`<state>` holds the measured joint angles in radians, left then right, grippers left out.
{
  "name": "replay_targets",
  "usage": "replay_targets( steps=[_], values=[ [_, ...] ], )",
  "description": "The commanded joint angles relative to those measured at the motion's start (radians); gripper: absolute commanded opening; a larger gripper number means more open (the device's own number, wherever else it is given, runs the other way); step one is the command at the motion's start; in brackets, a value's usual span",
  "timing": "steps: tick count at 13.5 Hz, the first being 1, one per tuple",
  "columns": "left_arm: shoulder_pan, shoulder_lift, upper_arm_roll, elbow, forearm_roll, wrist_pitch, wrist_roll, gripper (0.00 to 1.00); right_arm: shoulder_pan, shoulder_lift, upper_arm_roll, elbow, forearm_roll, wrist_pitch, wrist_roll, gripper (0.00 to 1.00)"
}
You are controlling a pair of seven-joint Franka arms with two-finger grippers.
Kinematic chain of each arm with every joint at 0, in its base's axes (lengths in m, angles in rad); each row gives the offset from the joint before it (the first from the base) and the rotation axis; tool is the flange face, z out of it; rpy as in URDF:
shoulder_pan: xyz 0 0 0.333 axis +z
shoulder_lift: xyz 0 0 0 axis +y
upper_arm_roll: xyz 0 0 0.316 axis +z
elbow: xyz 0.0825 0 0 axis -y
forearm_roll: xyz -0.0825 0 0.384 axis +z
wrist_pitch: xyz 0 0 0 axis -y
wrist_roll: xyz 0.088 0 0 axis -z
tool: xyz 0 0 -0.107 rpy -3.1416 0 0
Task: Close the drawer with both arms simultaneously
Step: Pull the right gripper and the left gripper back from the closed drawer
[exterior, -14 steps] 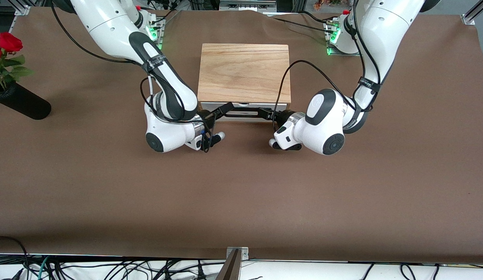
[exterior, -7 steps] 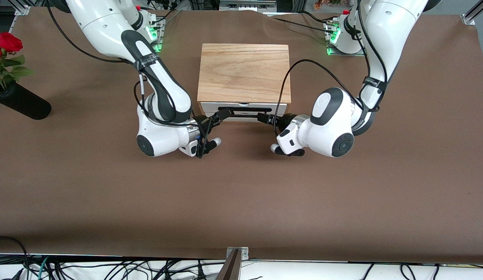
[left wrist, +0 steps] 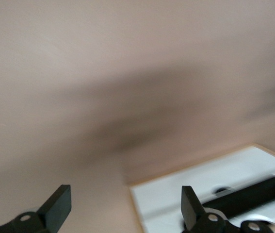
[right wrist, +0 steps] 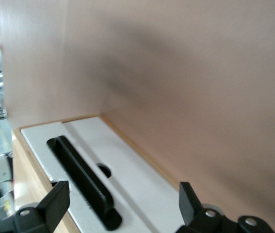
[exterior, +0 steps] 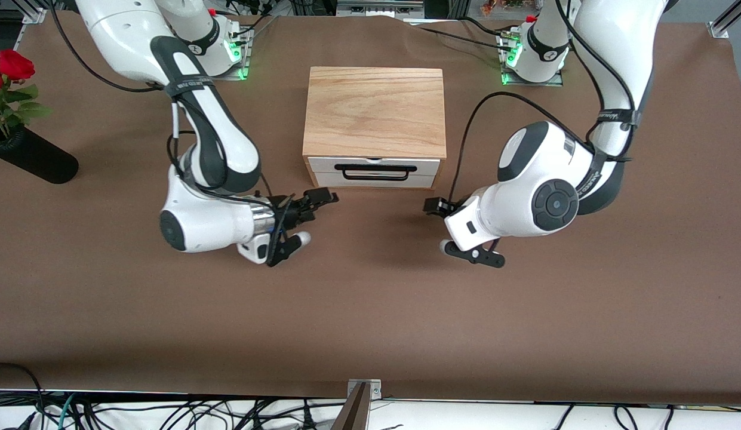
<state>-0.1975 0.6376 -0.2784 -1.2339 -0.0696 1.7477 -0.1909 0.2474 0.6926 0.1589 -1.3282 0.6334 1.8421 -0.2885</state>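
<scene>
The drawer (exterior: 322,172) sits pushed into the light oak box (exterior: 375,113), its white front level with the box's frame. Its black bar handle (exterior: 379,172) is free. My right gripper (exterior: 313,200) is open and empty, well above the table in front of the drawer, toward the right arm's end. My left gripper (exterior: 433,206) is open and empty, well above the table toward the left arm's end. The right wrist view shows the white front (right wrist: 132,170) and handle (right wrist: 81,179) between its open fingertips (right wrist: 55,201). The left wrist view shows a corner of the front (left wrist: 215,179).
A black vase (exterior: 33,156) with red roses (exterior: 9,64) lies at the right arm's end of the table. Brown table cover (exterior: 370,310) stretches toward the front camera. Cables and a metal bracket (exterior: 363,391) run along that front edge.
Both grippers have drawn back from the drawer's front and handle and moved apart, each toward its own arm's end of the table. The drawer stays pushed in.
</scene>
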Motion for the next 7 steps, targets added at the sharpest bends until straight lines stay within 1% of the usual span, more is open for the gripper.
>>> replay_targets(
  steps=[1, 2, 3, 5, 6, 7],
  values=[
    [-0.002, -0.074, 0.007, 0.011, 0.184, -0.025, -0.007, 1.00, -0.040, -0.002, 0.004, 0.053, -0.078, -0.008, -0.015, 1.00],
    [0.003, -0.113, 0.007, 0.004, 0.248, -0.045, -0.009, 1.00, -0.051, -0.002, 0.002, 0.067, -0.118, -0.006, -0.015, 1.00],
    [0.015, -0.133, 0.007, 0.011, 0.285, -0.103, -0.007, 1.00, -0.069, -0.002, 0.004, 0.079, -0.159, -0.006, -0.017, 1.00],
    [0.064, -0.200, 0.004, 0.011, 0.281, -0.158, -0.006, 1.00, -0.091, -0.002, -0.001, 0.116, -0.211, 0.000, -0.020, 1.00],
    [0.102, -0.232, -0.001, 0.007, 0.275, -0.162, -0.005, 1.00, -0.064, -0.021, -0.066, 0.115, -0.222, 0.023, -0.027, 1.00],
    [0.116, -0.269, 0.005, -0.004, 0.275, -0.172, -0.010, 1.00, -0.033, -0.025, -0.119, 0.115, -0.222, 0.048, -0.053, 1.00]
  ],
)
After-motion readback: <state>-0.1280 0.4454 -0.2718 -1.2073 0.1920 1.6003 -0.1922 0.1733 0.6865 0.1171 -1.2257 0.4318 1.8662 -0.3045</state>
